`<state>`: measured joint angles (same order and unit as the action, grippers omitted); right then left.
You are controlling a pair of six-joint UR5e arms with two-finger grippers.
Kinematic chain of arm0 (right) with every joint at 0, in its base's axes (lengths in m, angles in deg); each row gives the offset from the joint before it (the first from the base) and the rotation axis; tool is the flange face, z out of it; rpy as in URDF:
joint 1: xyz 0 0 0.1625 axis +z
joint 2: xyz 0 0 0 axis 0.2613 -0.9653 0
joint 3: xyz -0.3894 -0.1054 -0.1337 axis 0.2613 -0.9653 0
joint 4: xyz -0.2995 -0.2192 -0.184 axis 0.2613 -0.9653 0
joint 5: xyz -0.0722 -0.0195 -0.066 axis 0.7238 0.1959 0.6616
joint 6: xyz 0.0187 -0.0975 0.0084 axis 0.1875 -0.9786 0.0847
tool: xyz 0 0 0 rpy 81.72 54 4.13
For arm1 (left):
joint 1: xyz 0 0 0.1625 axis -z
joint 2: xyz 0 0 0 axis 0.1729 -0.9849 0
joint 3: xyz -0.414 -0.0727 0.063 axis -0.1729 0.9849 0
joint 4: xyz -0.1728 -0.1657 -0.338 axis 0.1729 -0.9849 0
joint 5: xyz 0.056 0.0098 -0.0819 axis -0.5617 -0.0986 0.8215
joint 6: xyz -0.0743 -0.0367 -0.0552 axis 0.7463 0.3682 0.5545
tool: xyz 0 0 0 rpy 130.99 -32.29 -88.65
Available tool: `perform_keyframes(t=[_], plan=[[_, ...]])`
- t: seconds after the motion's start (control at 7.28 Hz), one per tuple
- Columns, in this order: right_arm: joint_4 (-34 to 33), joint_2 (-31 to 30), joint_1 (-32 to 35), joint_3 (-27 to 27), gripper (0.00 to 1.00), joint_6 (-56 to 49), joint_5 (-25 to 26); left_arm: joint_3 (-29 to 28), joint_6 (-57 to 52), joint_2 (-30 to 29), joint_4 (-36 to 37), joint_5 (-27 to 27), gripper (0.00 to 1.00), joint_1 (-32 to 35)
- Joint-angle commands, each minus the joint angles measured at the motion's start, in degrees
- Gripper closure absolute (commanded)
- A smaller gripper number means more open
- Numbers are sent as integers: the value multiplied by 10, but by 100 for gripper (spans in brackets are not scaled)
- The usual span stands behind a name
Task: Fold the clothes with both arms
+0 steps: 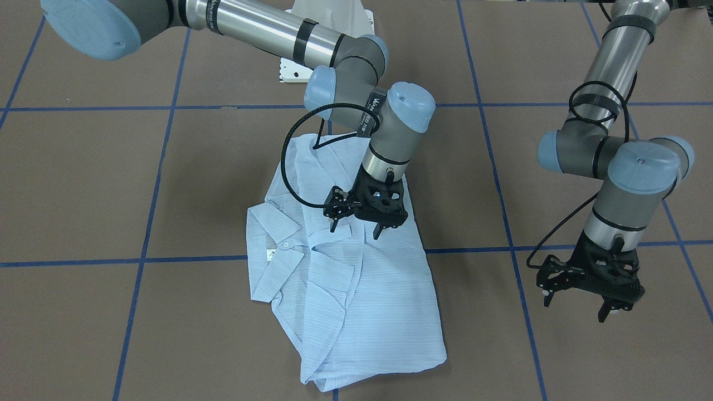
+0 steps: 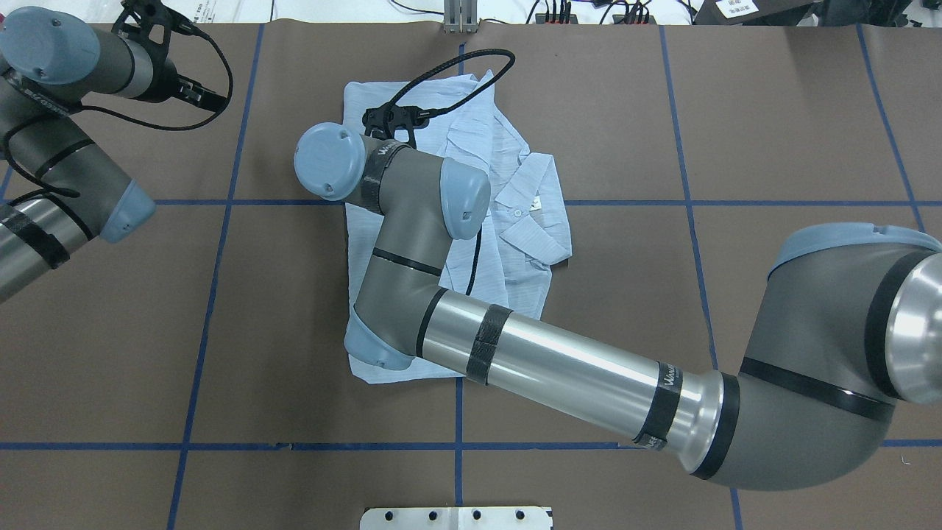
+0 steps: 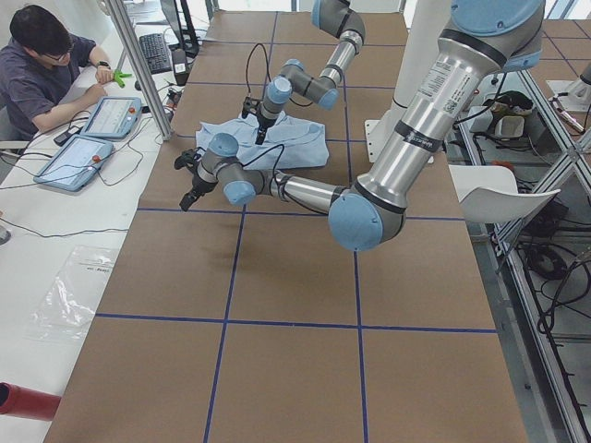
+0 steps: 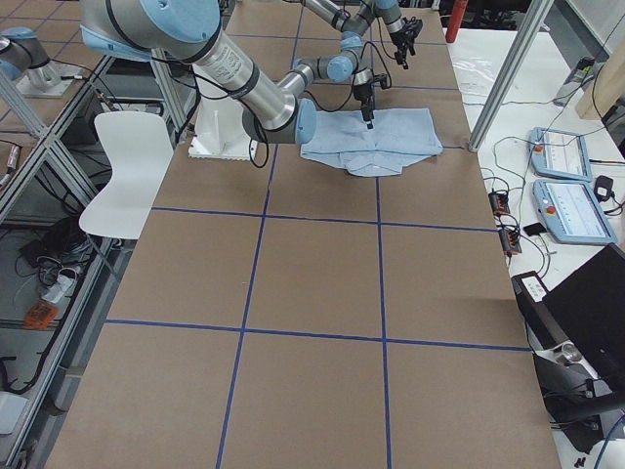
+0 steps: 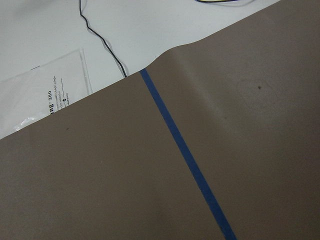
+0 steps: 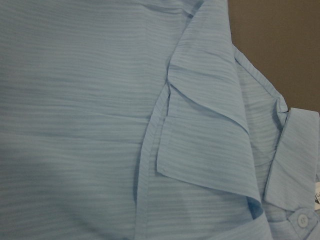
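Currently the right gripper [image 1: 356, 224] is hovering directly over the shirt [image 1: 379, 301], jaws apart and holding nothing (a folded flap is lying just beneath). The shirt is lying mid-table, its long axis running away from the robot. The left gripper [image 1: 587, 298], likewise parted, is hanging well aside.

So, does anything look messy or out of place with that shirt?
Slightly. The shirt is folded but untidy: a loose flap lies crooked beside the collar, and its layers do not line up. Nothing looks torn.
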<state>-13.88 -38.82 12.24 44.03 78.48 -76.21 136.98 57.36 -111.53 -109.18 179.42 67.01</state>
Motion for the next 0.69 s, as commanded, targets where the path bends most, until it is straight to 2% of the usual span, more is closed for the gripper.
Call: perform_keyframes(t=[0.0, 0.55], plan=[[11, -1, -8, -18, 0, 1, 13, 0, 0, 0, 0, 0, 0, 0], [8, -8, -12, -28, 0, -11, 16, 0, 0, 0, 0, 0, 0, 0]])
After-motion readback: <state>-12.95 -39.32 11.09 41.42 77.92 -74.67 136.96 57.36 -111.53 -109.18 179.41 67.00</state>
